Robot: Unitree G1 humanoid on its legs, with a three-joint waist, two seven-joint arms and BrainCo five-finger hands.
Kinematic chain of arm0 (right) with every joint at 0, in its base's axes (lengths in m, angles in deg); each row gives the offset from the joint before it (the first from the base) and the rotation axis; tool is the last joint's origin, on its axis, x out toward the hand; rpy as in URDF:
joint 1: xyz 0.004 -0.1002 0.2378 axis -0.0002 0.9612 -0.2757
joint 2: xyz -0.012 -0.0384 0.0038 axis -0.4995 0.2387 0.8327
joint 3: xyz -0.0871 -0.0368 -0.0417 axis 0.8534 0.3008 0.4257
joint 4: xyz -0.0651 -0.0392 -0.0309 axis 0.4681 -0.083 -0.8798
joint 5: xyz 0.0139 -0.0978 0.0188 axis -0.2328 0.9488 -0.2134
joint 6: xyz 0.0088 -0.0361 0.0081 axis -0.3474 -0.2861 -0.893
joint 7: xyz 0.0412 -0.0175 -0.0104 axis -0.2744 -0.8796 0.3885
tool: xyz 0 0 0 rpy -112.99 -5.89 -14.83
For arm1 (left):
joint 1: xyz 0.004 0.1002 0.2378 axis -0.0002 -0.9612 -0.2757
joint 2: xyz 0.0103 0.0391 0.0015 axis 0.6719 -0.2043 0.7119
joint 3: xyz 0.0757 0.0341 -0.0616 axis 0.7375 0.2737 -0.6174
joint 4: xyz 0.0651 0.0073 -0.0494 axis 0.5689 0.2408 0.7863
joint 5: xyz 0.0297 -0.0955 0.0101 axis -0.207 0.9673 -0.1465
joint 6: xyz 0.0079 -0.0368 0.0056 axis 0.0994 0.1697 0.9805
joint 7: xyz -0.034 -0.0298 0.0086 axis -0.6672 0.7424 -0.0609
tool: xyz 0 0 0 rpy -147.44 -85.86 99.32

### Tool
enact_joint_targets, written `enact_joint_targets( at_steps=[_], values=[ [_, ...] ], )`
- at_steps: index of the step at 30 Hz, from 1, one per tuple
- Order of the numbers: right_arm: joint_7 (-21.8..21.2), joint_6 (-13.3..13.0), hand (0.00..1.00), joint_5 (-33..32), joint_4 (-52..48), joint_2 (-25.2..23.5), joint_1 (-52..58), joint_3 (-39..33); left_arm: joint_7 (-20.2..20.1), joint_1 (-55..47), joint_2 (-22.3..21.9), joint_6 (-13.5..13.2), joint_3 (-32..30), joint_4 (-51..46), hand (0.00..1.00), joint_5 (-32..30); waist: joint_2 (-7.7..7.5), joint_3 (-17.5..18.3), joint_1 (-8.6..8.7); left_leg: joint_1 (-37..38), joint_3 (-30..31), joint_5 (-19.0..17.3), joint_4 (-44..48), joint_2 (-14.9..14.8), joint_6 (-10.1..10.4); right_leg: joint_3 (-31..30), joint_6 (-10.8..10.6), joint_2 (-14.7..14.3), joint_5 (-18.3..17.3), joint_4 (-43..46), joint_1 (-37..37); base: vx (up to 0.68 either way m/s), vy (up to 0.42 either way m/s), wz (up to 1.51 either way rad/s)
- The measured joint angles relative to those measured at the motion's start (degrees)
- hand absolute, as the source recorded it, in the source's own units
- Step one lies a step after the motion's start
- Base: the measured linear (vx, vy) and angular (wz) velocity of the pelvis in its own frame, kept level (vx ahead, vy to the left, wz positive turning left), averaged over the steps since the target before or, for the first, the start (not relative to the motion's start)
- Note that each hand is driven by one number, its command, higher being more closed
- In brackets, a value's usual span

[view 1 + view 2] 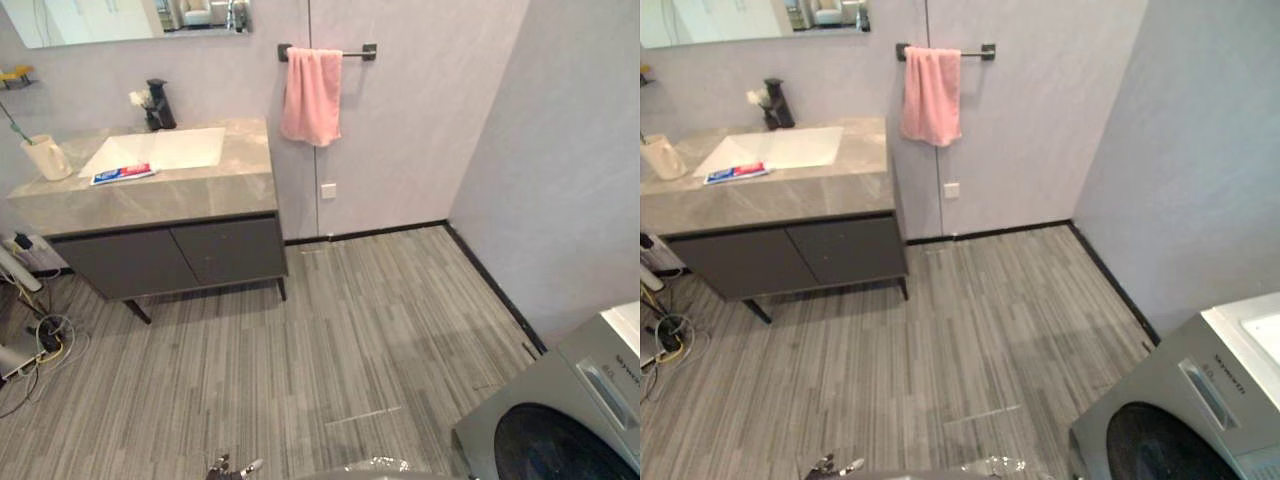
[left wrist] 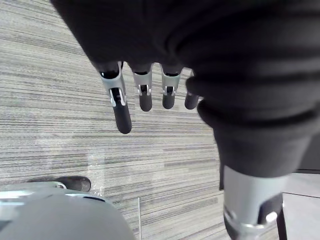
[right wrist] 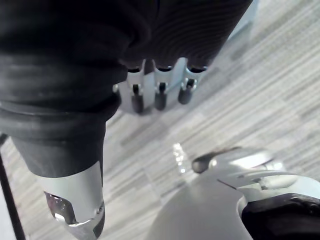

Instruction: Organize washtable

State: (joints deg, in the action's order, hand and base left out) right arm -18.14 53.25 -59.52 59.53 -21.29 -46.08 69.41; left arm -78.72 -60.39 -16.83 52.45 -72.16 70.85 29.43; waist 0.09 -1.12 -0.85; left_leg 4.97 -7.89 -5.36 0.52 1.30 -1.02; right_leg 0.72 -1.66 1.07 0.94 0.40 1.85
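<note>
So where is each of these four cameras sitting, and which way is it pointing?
Left eye view: on the head, facing down toward the washtable and pink towel.
Right eye view: beside it, same scene, washing machine lower right in both.
Left wrist view: along the left hand, fingers relaxed, floor beyond.
Right wrist view: along the right hand, fingers relaxed, floor beyond.

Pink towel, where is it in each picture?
Left eye view: pink towel hangs from the wall rail, top middle, right of the washtable.
Right eye view: pink towel top, left of middle, same rail.
Left wrist view: left hand above striped floor.
Right wrist view: right hand above that floor.
Shared landmark: the striped floor.
</note>
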Motion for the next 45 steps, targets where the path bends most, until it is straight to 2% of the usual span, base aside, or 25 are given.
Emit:
enact_joint_targets(
  at_steps=[4, 9, 17, 25, 27, 28, 30, 31, 32, 33, 34, 35, 36, 37, 38, 40, 41, 42, 43, 45],
  values=[
    [0.0, -0.5, 0.00, 2.9, 0.2, 0.0, -0.6, -0.1, 0.0, 0.4, -0.2, -0.3, -0.2, 0.1, 0.00, -0.4, 0.30, 0.4, -0.12, 2.4, 0.2, 1.9, -3.1, 0.1, -1.0, 0.9, 0.4, -0.2, 0.3, -2.3, 2.1, 0.13, 0.010, 0.08],
    [0.1, -0.6, 0.00, 6.0, 0.2, -0.1, -1.4, -0.1, 0.0, 1.8, 0.0, -0.4, -0.2, 1.6, 0.00, -0.6, 0.09, 0.2, -0.28, 3.4, 0.9, 2.0, -3.6, 0.4, -1.0, 1.4, 0.3, -0.1, 0.2, -3.7, 3.3, 0.09, 0.000, 0.05],
    [0.1, -0.6, 0.00, 7.2, 0.6, -0.2, -3.3, -0.1, 0.0, 2.9, 0.0, -0.5, -0.2, 2.0, 0.00, -0.6, -0.37, -1.4, -0.31, 3.7, 1.6, 2.0, -3.7, 0.3, -0.9, 2.4, 0.2, 0.0, 0.1, -3.6, 4.0, -0.06, -0.017, 0.05],
    [0.0, -0.6, 0.00, 6.5, 0.6, -0.2, -3.3, -0.1, 0.0, 3.3, 0.0, -0.6, -0.4, 2.0, 0.00, -0.6, -0.58, -1.5, -0.30, 3.4, 1.8, 1.9, -4.7, 0.2, -0.4, 2.5, 0.0, -0.2, -0.5, -3.3, 3.2, -0.05, -0.022, 0.01],
    [0.0, -0.6, 0.00, 5.7, 0.5, -0.4, -3.5, -0.1, 0.0, 3.6, 0.0, -0.6, -0.9, 1.9, 0.00, -0.6, -0.96, -1.7, -0.26, 2.6, 1.7, 1.9, -4.3, -0.1, -0.4, 2.5, 0.4, -0.4, -1.7, -0.6, 1.5, 0.05, -0.034, -0.02],
    [0.0, -0.6, 0.00, 5.3, 0.5, -0.6, -3.7, -0.1, 0.0, 3.9, 0.0, -0.5, -2.2, 1.9, 0.00, -0.6, -0.93, -2.0, -0.24, 2.0, 1.6, 1.2, -3.4, -0.3, 0.3, 2.4, 0.6, -0.4, -3.6, 2.5, -0.1, 0.09, -0.046, -0.01],
    [0.0, -0.7, 0.00, 4.8, 0.4, -1.2, -4.2, 0.0, 0.0, 4.3, 0.1, -0.5, -4.5, 1.2, 0.00, -0.6, -2.22, -3.2, -0.27, -0.2, 1.4, -2.1, 2.1, -0.8, 0.9, 2.1, 1.0, -0.4, -7.0, 8.2, -2.3, 0.06, -0.046, -0.02],
    [0.0, -0.7, 0.00, 4.5, 0.1, -1.6, -4.2, 0.0, 0.0, 4.3, 0.2, -0.5, -5.3, 0.6, 0.00, -0.6, -2.13, -4.1, -0.30, -2.0, 1.2, -4.6, 6.8, -1.5, 1.4, 2.1, 1.4, -0.5, -8.8, 10.7, -3.1, 0.07, -0.075, -0.05],
    [0.0, -0.7, 0.00, 3.8, -0.3, -1.8, -4.3, 0.1, 0.0, 4.2, 0.2, -0.5, -5.9, -0.4, 0.00, -0.5, -2.67, -4.6, -0.45, -3.8, 0.7, -7.6, 14.0, -2.8, 2.0, 2.0, 2.4, -1.2, -11.0, 13.0, -3.1, 0.10, -0.106, -0.01],
    [0.0, -0.7, 0.00, 3.4, -0.4, -2.2, -4.5, 0.3, -0.1, 4.8, 0.3, -0.5, -7.2, -0.5, 0.00, -0.4, -3.07, -5.0, -0.79, -7.4, -0.3, -8.6, 23.9, -4.0, 2.8, 1.7, 2.8, -1.4, -12.5, 14.5, -3.2, 0.10, -0.111, -0.03],
    [0.0, -0.7, 0.00, 3.3, -0.5, -2.3, -4.5, 0.4, -0.1, 5.0, 0.3, -0.5, -7.5, -0.7, 0.00, -0.4, -3.25, -5.1, -1.01, -10.1, -0.2, -8.4, 30.1, -4.6, 3.1, 1.6, 3.2, -1.5, -12.9, 14.7, -3.0, 0.14, -0.119, -0.21],
    [0.0, -0.8, 0.00, 3.2, -0.7, -1.9, -4.5, 0.4, 0.0, 5.2, -0.2, -0.5, -7.6, -1.4, 0.00, -0.3, -2.72, -5.4, -2.20, -15.1, 0.3, -6.4, 40.3, -6.0, 4.0, 0.5, 4.0, -2.1, -13.4, 15.1, -2.0, 0.19, -0.059, -0.39],
    [0.1, -0.8, 0.00, 2.9, -1.0, -1.5, -4.6, 0.4, 0.0, 5.2, -0.7, -0.5, -7.6, -2.0, 0.00, -0.2, -2.62, -5.9, -3.12, -18.3, 1.6, -6.7, 47.4, -6.7, 4.0, -0.2, 4.7, -2.3, -14.2, 15.1, -1.0, 0.21, -0.027, -0.41],
    [0.1, -0.7, 0.00, 2.6, -1.2, -1.5, -4.6, 0.4, 0.0, 5.1, -0.8, -0.4, -7.6, -2.4, 0.00, -0.1, -2.41, -6.0, -3.12, -19.4, 2.5, -7.1, 49.2, -6.7, 3.6, -0.6, 4.6, -2.2, -14.7, 15.2, -0.7, 0.16, 0.039, -0.31],
    [0.4, -0.7, 0.00, 2.4, -1.7, -1.5, -4.7, 0.4, 0.0, 5.0, -0.9, -0.5, -7.5, -2.6, 0.00, -0.1, -2.18, -6.1, -3.17, -21.5, 3.4, -8.0, 50.0, -6.6, 4.3, -1.6, 4.4, -2.0, -15.5, 15.1, 0.1, 0.16, 0.063, -0.30],
    [0.8, -0.7, 0.00, 1.8, -2.0, -1.7, -6.0, 0.4, 0.2, 5.0, -1.3, -0.5, -7.5, -2.7, 0.00, 0.5, -2.15, -6.2, -3.25, -23.5, 3.8, -8.8, 45.6, -6.6, 5.4, -3.8, 3.7, -1.5, -16.3, 14.4, 1.4, 0.32, 0.163, -0.51],
    [1.0, -0.7, 0.00, 1.4, -2.1, -2.2, -6.8, 0.4, 0.3, 5.0, -1.7, -0.5, -7.5, -2.6, 0.00, 0.7, -1.59, -6.5, -3.40, -23.7, 3.8, -8.7, 40.6, -6.4, 5.5, -4.9, 2.8, -1.1, -16.9, 14.4, 1.6, 0.41, 0.270, -0.71],
    [1.0, -0.7, 0.00, 1.4, -2.4, -2.9, -7.5, 0.5, 0.4, 4.7, -2.4, -0.5, -7.4, -2.6, 0.00, 0.7, -0.17, -6.3, -3.63, -23.3, 4.9, -8.2, 32.2, -6.5, 5.5, -6.4, 1.4, -1.0, -18.3, 14.9, 1.6, 0.37, 0.269, -0.75],
    [0.9, -0.7, 0.00, 1.4, -2.7, -2.4, -7.6, 0.9, 0.6, 4.5, -2.8, -0.5, -7.3, -2.3, 0.00, 0.8, 0.85, -5.8, -4.18, -22.4, 4.0, -6.6, 30.3, -6.1, 1.9, -8.1, 0.6, -0.8, -19.6, 15.7, 1.6, 0.38, 0.289, -0.78],
    [1.0, -0.5, 0.00, 1.5, -2.8, -3.7, -7.0, 2.7, 0.6, 3.5, -2.3, -0.8, -7.4, -2.6, 0.00, 0.8, -1.41, -3.6, -5.48, -20.8, -0.4, -10.1, 29.4, -4.4, 0.4, -12.8, -0.3, 1.7, -20.4, 17.6, 0.8, 0.44, 0.290, -0.73]
  ],
)
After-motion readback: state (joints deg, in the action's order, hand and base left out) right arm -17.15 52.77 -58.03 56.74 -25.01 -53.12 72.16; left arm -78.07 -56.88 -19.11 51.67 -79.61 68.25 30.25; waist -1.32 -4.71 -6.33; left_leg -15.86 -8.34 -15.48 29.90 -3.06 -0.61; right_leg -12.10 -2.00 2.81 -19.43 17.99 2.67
